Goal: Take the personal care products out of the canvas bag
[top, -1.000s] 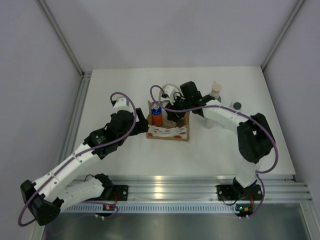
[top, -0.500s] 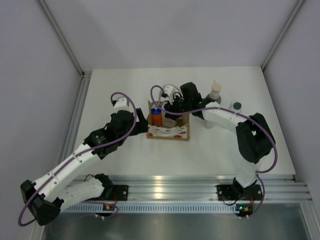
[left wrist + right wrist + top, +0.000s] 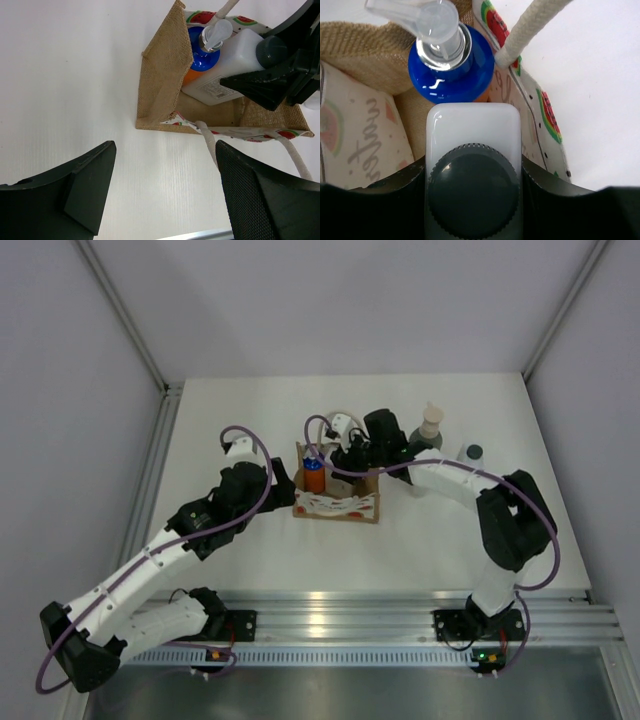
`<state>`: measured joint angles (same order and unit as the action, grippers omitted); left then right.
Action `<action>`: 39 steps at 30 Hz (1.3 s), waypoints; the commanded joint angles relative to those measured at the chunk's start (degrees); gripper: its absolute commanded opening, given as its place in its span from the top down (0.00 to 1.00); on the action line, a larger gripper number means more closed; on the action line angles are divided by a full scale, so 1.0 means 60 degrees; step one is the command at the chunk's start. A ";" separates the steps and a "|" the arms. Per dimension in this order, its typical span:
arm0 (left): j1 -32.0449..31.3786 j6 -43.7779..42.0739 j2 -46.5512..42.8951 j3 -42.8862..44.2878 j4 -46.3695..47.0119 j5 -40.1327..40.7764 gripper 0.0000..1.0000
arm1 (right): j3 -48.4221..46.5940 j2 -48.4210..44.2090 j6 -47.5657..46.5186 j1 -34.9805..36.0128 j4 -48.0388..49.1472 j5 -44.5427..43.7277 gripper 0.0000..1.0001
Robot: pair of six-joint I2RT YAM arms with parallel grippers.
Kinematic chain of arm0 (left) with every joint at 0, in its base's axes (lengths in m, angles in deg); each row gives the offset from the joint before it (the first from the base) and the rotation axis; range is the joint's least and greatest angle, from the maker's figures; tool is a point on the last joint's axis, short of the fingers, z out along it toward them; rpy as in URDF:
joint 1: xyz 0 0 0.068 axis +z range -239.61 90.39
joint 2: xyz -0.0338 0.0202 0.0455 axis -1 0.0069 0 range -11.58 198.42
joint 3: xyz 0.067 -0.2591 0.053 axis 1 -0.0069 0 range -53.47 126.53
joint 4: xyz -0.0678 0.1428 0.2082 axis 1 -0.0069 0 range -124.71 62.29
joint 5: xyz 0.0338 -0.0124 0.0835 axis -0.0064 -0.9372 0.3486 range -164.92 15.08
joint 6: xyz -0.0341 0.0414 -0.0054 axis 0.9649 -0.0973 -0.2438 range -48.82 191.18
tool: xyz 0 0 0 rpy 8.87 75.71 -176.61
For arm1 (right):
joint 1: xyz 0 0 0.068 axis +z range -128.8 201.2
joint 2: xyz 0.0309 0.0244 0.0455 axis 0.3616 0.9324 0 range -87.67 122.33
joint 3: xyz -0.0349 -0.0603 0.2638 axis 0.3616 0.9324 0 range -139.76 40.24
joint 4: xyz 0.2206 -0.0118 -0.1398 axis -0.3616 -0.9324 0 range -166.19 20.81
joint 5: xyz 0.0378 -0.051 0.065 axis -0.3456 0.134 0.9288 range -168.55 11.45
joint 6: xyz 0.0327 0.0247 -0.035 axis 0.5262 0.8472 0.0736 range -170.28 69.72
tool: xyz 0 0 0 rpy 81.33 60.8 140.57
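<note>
Currently in hand: gripping the white bottle [image 3: 472, 132] with the dark grey cap [image 3: 472, 197] in the canvas bag [image 3: 162, 85].
Right tool [image 3: 472, 172]: down in the bag's mouth, narrowed onto the bottle just below the cap. Both pads look to touch its flanks, but I cannot tell how firmly.
Left tool [image 3: 165, 190]: spread wide, holding nothing, well above the surface [image 3: 75, 75] just beside the bag's left wall.
Neighbour: the orange bottle [image 3: 467, 75], with its blue top and clear pump, stands in the bag touching the white one.
Already out: a pump bottle [image 3: 430, 426] and another white bottle [image 3: 472, 454] stand on the surface to the right of the bag.
Grip: finish the squeeze on the flat sides before any upward pull, as smooth plastic probably slips.
Lift: go straight up and slowly, so the pump head is not dragged along and the cream handle [image 3: 535, 25] close by does not snag.
Bag: soft and light, so it likely rises with the bottle. The left tool could pin its wall.
</note>
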<state>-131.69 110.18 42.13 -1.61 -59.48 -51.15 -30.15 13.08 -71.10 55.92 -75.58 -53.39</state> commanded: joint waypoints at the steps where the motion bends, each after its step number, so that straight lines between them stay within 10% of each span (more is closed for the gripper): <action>1: 0.0012 0.0018 -0.0207 -0.0117 -0.0066 0.0257 0.15 | 0.0203 -0.1087 0.0334 0.0088 0.0887 0.0230 1.00; 39: 0.0012 0.0282 -0.0280 -0.0278 -0.0052 0.0345 0.15 | -0.1173 -0.4544 0.3397 -0.0059 -0.0559 -0.2392 1.00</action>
<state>-131.69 111.56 42.11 -3.14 -59.76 -49.97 -30.83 -8.21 -53.92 55.78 -83.28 -65.52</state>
